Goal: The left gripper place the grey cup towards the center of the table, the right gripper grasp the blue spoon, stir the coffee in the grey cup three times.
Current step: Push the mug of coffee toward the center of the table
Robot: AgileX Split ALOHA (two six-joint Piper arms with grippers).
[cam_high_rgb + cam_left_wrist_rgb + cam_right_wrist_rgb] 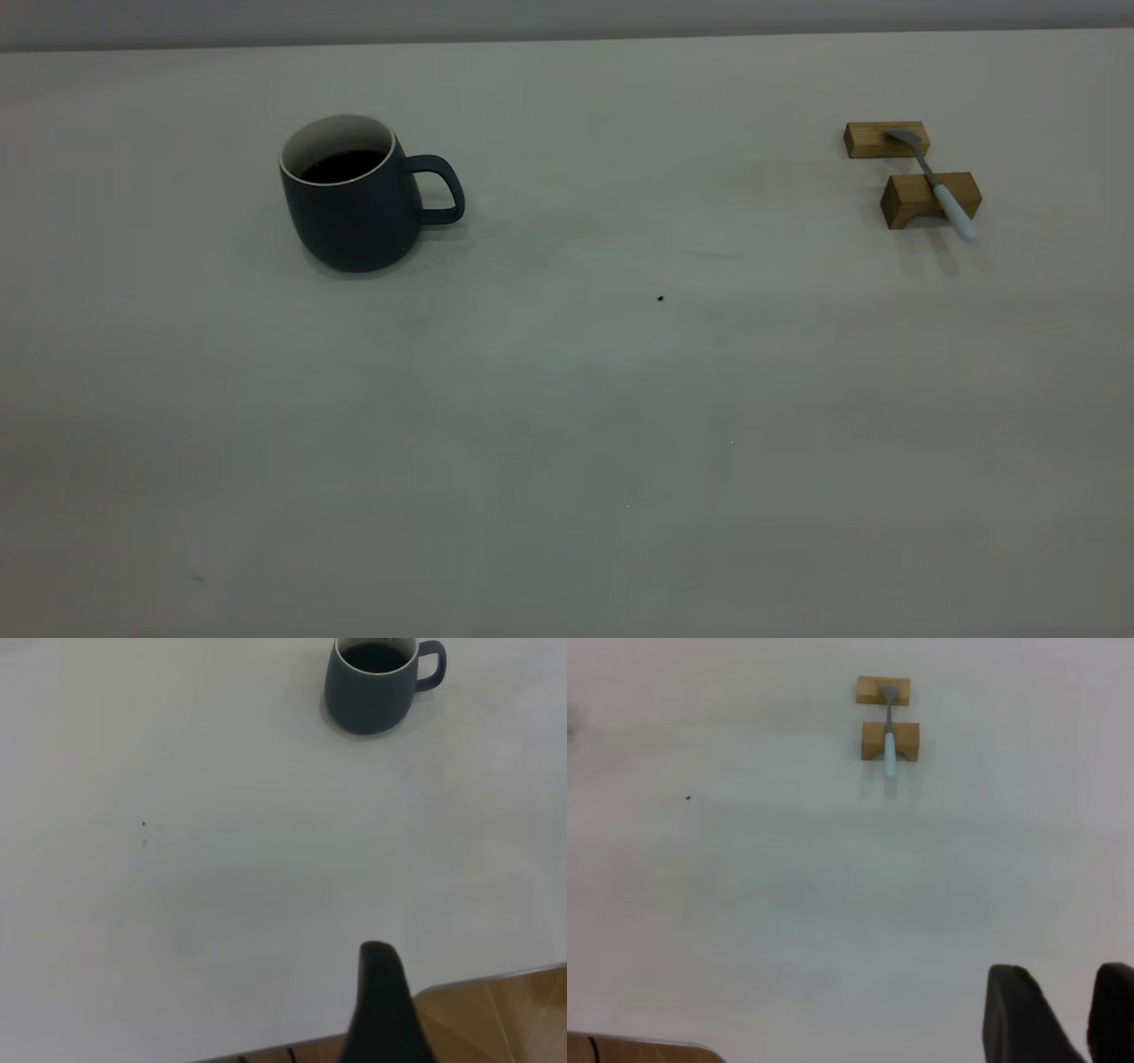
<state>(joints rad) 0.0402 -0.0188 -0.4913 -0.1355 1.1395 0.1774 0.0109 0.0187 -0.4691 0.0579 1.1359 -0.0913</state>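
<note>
The grey cup [354, 208] stands upright on the left half of the table [567, 425], its handle pointing toward the middle, with dark coffee [345, 166] inside. The blue spoon [952, 211] lies across two wooden blocks at the far right, its bowl on the farther block. Neither arm shows in the exterior view. In the left wrist view the cup [370, 693] sits far off, and only a black part of my left gripper [381, 992] shows above the table's edge. My right gripper [1067, 988] is open and holds nothing, far from the spoon [889, 753].
Two tan wooden blocks [886, 139] [912, 199] carry the spoon. A tiny dark speck [660, 299] lies near the table's middle. The table's edge with brown floor beyond it [496, 1019] shows close to both grippers.
</note>
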